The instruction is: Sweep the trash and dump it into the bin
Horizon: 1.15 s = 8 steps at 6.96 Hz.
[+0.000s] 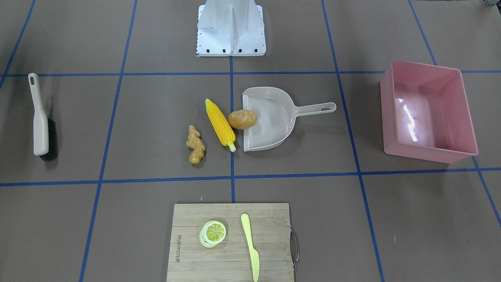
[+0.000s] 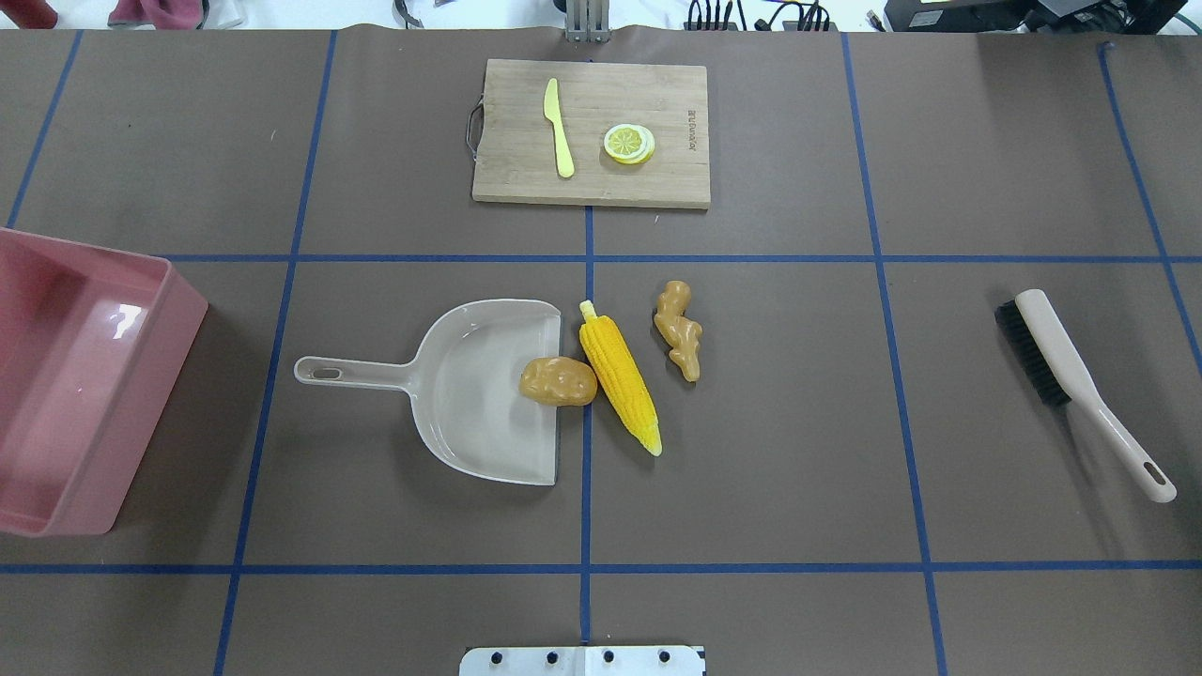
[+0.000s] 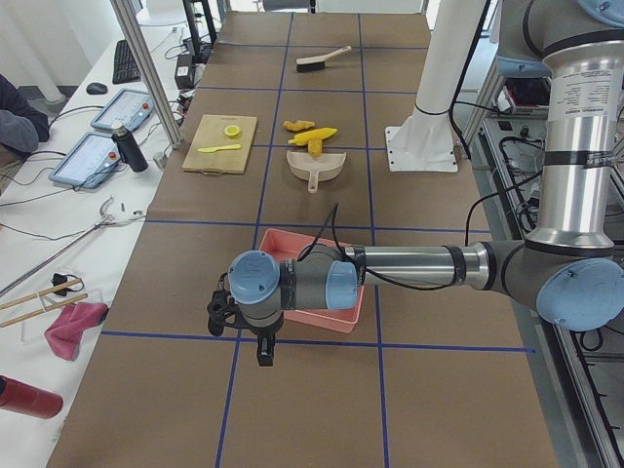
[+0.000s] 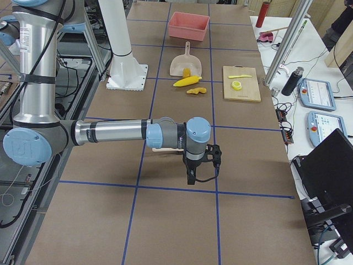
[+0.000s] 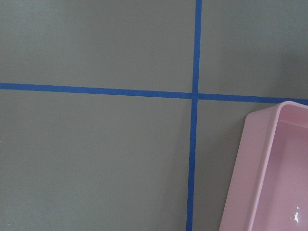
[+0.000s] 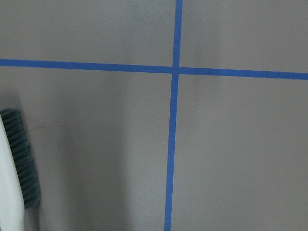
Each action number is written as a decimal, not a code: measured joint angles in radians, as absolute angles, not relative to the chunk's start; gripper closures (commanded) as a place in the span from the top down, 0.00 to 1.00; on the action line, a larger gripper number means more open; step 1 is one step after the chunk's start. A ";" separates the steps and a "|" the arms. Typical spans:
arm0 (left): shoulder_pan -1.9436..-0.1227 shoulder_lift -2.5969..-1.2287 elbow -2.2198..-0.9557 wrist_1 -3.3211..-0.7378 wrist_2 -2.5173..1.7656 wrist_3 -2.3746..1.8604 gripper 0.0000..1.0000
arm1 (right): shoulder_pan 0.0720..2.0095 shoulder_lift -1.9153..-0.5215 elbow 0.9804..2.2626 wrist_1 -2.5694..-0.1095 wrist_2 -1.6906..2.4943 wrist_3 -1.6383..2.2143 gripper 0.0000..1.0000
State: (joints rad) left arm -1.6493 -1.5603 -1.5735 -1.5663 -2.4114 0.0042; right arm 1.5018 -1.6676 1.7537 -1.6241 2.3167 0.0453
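The yellow corn cob (image 2: pixel 620 383), the brown potato (image 2: pixel 558 381) and the tan ginger root (image 2: pixel 679 330) lie mid-table. The potato rests on the mouth of the grey-beige dustpan (image 2: pixel 470 394), with the corn beside it and the ginger further right. The pink bin (image 2: pixel 155 394) stands at the left edge, empty. My left gripper (image 3: pixel 261 349) hangs over the table just beyond the bin's end. My right gripper (image 4: pixel 191 178) hangs near the brush (image 2: pixel 1071 376). Both grippers show only in side views, so I cannot tell whether they are open or shut.
A wooden cutting board (image 2: pixel 507 178) at the far side holds a lemon slice (image 2: pixel 629 144) and a pale yellow knife (image 2: pixel 559 127). The left wrist view shows the bin's corner (image 5: pixel 269 163). The right wrist view shows the brush bristles (image 6: pixel 21 168).
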 measured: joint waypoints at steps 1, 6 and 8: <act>-1.651 -1.561 -1.582 -1.569 -2.409 -0.015 0.99 | 1.502 -1.668 1.753 -1.623 2.315 0.045 1.00; -1.655 -1.546 -1.621 -1.595 -2.374 -0.029 0.99 | 1.502 -1.664 1.730 -1.616 2.318 0.040 1.00; -1.655 -1.543 -1.625 -1.599 -2.369 -0.030 0.99 | 1.502 -1.671 1.727 -1.614 2.319 0.030 1.00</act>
State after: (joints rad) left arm -1.6549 -1.5428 -1.6248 -1.5993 -2.3690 -0.0298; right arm 1.5018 -1.6713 1.7270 -1.6141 2.3192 0.0297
